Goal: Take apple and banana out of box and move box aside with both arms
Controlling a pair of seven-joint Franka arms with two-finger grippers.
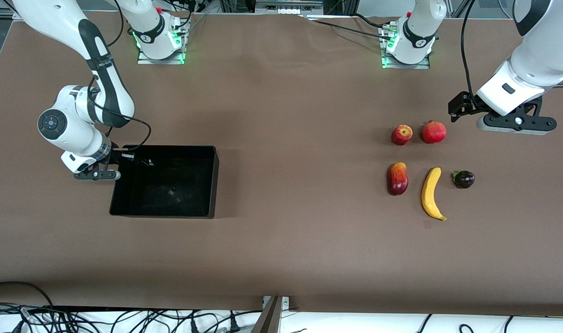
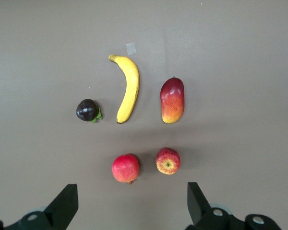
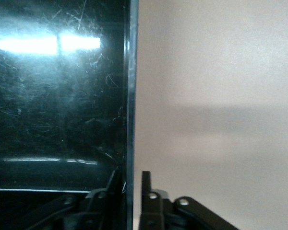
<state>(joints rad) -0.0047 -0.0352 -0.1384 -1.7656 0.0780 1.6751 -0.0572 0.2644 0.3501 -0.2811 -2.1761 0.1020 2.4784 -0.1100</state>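
Observation:
The black box (image 1: 214,185) stands toward the right arm's end of the table. My right gripper (image 1: 122,157) is opening on the box's end wall (image 3: 130,96), one finger inside and one outside (image 3: 132,178). The yellow banana (image 1: 432,193) and the red apple (image 1: 402,134) lie toward the left arm's end, among other fruits. My left gripper (image 1: 515,126) hangs open and empty over the table beside them. In the left wrist view its open gripper (image 2: 129,206) frames the banana (image 2: 128,88) and apple (image 2: 168,160).
A red pomegranate (image 1: 434,132) lies beside the apple. A red-yellow mango (image 1: 398,178) and a dark mangosteen (image 1: 464,179) flank the banana. A small tape patch (image 1: 428,224) is near the banana's tip. Cables hang along the table's near edge.

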